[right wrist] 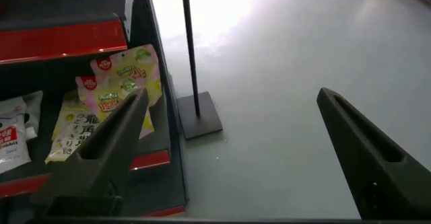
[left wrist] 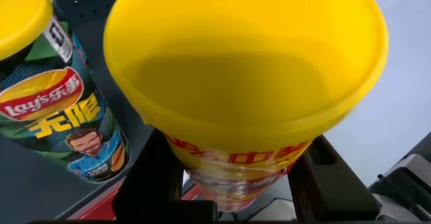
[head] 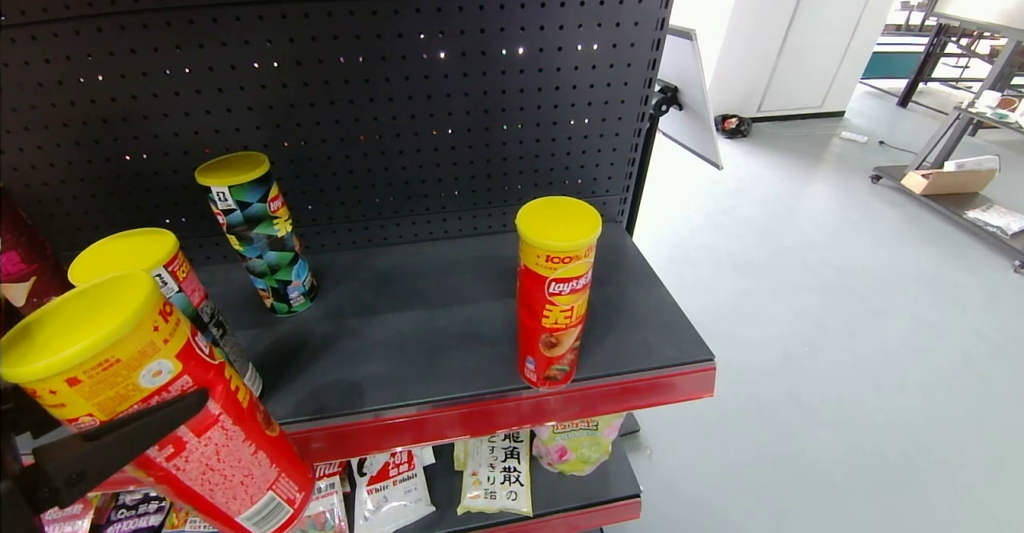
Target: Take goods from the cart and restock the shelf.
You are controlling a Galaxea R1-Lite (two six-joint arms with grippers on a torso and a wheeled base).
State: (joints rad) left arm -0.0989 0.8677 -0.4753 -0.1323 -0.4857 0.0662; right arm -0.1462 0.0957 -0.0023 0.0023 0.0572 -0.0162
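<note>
**Tilted chip can held at the shelf's near-left corner**

The left hand (head: pixel 120 445) is clamped on a red chip can (head: pixel 152 389) with a yellow lid. It holds the can at the near left, in front of the shelf (head: pixel 448 309) and its red front lip. The right hand (right wrist: pixel 236 150) hangs spread wide and empty, low at the right beside the snack bags (right wrist: pixel 121 89) on the lower shelf.

The main risk is a collision. A green-patterned can (head: pixel 160 277) stands just beside the held one, so a careless push inward would likely topple it. The held can's base sits lower than the red lip, so moving it straight in could catch that edge and twist the can in the grasp. Letting go while it leans would probably send it rolling off the front.

The held can's long axis is well off vertical. Its lid end points up and to the left and its base points down and to the right, so it needs to be set upright before it is put down. Farther along the shelf, a dark geometric can (head: pixel 256 233) stands toward the back and a red can (head: pixel 556 293) stands near the right front, both well apart from the held can.
</note>
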